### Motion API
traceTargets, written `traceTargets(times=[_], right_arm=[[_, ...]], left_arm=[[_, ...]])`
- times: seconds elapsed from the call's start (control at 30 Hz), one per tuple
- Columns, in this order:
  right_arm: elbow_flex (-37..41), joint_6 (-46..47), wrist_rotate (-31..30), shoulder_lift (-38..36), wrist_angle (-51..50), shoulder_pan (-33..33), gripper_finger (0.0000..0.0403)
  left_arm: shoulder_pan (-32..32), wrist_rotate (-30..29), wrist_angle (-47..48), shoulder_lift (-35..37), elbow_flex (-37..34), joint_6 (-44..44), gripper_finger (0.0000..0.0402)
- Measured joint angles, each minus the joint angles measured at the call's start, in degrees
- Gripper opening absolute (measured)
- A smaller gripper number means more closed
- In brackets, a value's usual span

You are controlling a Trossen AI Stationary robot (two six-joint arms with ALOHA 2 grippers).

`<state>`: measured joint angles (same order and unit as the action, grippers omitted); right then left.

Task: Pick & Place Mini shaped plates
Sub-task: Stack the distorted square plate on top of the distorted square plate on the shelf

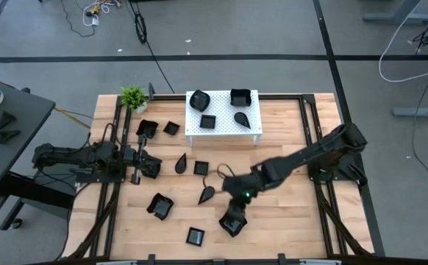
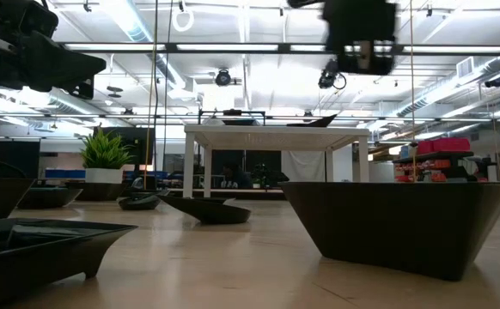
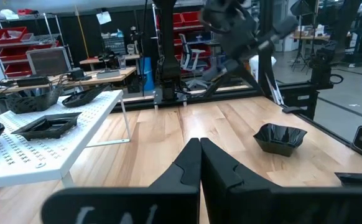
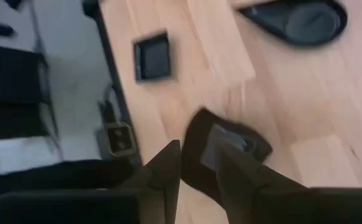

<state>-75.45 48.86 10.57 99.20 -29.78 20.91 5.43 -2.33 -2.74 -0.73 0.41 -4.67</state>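
Several glossy black mini plates lie scattered on the wooden table, among them a teardrop one (image 1: 208,193) and a square one (image 1: 195,235). Three more sit on the white perforated stand (image 1: 225,110), plus a wavy one (image 1: 199,99). My right gripper (image 1: 232,213) (image 4: 198,158) hangs partly open, slanting down over a square plate (image 1: 231,227) (image 4: 231,140) near the table's near edge. That plate rests flat on its base (image 2: 405,249), with the gripper (image 2: 362,51) well above it. My left gripper (image 3: 199,162) is shut and parked level at the table's left side (image 1: 149,165).
A small green potted plant (image 1: 133,96) stands at the far left corner. Black frame rails (image 1: 311,132) run along both sides of the table. A wavy plate (image 3: 280,137) lies ahead of the left gripper. Bare wood shows to the right of the right gripper (image 1: 295,213).
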Motion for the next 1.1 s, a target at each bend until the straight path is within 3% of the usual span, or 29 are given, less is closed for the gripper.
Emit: traceTargets(times=[0.2,0.47,1.1], right_arm=[[3.0,5.0,-2.8,0.0,-1.5,4.2,0.0103],[6.3,9.3,-4.4,0.0,-2.6,4.6,0.0103],[0.1,7.3,-5.4,3.8,-9.0,6.9,0.0103]], left_arm=[[0.0,0.0,0.0,0.0,0.0,0.0,0.0003],[0.0,0.0,0.0,0.0,0.0,0.0,0.0003],[0.0,0.0,0.0,0.0,0.0,0.0,0.0003]])
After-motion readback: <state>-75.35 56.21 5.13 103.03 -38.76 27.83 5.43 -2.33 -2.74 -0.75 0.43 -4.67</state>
